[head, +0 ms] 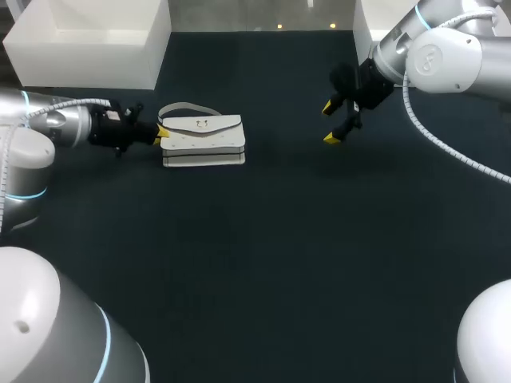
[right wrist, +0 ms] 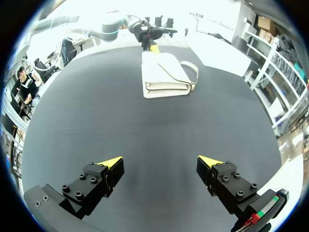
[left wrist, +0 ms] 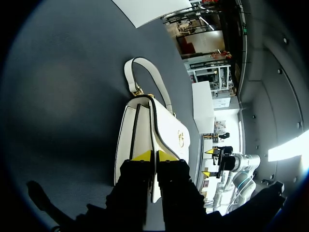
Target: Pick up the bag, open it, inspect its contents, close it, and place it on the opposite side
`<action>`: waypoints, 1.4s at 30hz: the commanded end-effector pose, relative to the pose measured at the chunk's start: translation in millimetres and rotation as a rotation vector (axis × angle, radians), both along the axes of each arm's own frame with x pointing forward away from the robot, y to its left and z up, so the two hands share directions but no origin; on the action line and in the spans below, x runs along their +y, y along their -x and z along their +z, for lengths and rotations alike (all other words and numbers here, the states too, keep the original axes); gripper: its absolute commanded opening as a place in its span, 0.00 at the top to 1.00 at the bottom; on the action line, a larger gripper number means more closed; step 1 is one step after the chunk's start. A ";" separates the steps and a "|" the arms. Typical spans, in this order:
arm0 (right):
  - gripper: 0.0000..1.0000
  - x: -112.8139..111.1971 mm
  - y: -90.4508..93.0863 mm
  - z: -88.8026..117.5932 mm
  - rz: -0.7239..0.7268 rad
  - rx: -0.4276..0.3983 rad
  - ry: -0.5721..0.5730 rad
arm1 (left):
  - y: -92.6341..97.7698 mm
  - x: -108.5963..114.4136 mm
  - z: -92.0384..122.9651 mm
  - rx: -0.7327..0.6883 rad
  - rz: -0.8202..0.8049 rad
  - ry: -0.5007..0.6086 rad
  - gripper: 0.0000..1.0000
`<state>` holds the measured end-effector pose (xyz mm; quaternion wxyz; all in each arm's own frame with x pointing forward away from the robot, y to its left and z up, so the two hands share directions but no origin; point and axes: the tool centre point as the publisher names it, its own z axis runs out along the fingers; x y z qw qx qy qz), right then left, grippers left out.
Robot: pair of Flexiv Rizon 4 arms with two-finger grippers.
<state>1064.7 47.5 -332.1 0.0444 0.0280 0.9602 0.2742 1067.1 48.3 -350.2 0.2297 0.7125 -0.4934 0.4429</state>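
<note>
Bag (head: pixel 204 137): white, it lay flat on the left half of the dark surface (head: pixel 279 239), flap side up.
Left gripper (head: pixel 162 132): it was at the bag's left end. The left wrist view showed its (left wrist: pixel 154 155) yellow tips nearly together, pinching the edge of the flap from both sides.
Flap clasp (left wrist: pixel 181 137): gold, it sat on the flap ahead of the left gripper.
Handle (head: pixel 188 108): a looped strap, it lay on the surface against the bag's far side.
Right gripper (head: pixel 331 122): it hung over the right half, well apart from the bag. Its (right wrist: pixel 161 162) fingers were spread wide and held nothing.
White box (head: pixel 88 40): it stood at the back left, behind the bag.
</note>
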 end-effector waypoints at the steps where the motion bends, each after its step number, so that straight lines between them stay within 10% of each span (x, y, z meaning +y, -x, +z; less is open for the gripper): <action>1: 0.00 0.0 -0.6 0.0 0.002 0.002 0.000 | -8.7 -11.0 -3.6 0.015 -0.039 0.004 1.00; 20: 0.00 0.0 -0.6 0.0 0.002 0.002 0.000 | 5.4 -92.1 -4.9 -0.045 -0.070 -0.002 1.00; 42: 0.00 0.0 -0.6 0.0 0.002 0.002 0.000 | -10.6 -129.1 -6.9 -0.046 -0.073 -0.001 1.00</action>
